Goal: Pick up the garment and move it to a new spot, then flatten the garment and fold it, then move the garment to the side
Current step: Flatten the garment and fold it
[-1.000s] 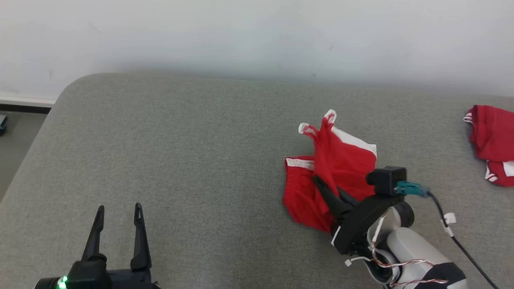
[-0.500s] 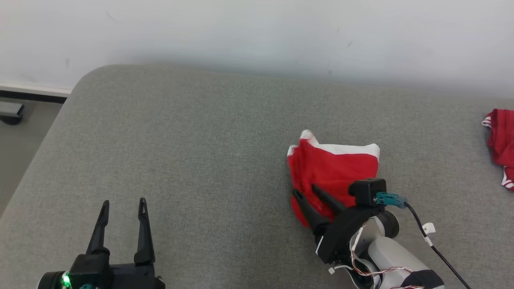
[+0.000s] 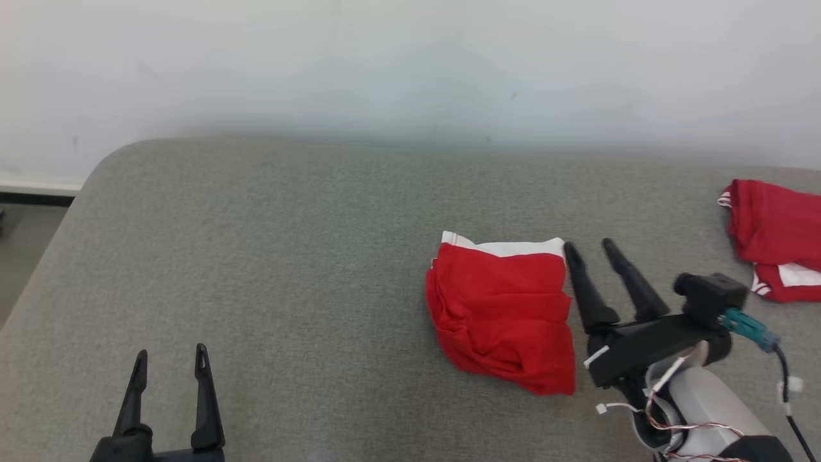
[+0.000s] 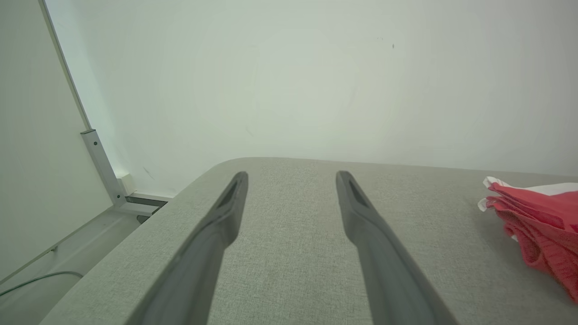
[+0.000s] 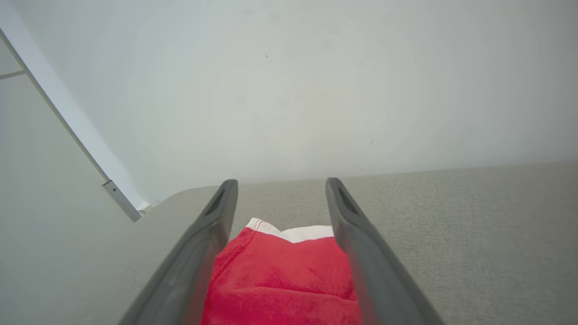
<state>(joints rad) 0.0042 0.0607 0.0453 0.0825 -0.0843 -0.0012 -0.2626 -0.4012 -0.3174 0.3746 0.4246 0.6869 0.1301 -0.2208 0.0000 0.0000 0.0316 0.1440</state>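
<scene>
Red garment (image 3: 500, 314) w/ white band lies bunched on the grey tabletop (image 3: 288, 256), right of centre. R tool (image 3: 590, 246) sits just beside its right edge, fingers spread wide, gripping nothing; in the right wrist view the cloth shows low between the two fingers. L tool (image 3: 171, 351) at lower left, also wide, empty, well apart from it. Second red cloth (image 3: 770, 231) at far right.

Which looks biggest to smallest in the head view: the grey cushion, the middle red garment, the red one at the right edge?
1. grey cushion
2. middle red garment
3. red garment at the right edge, cut off by the frame, so unsure
</scene>
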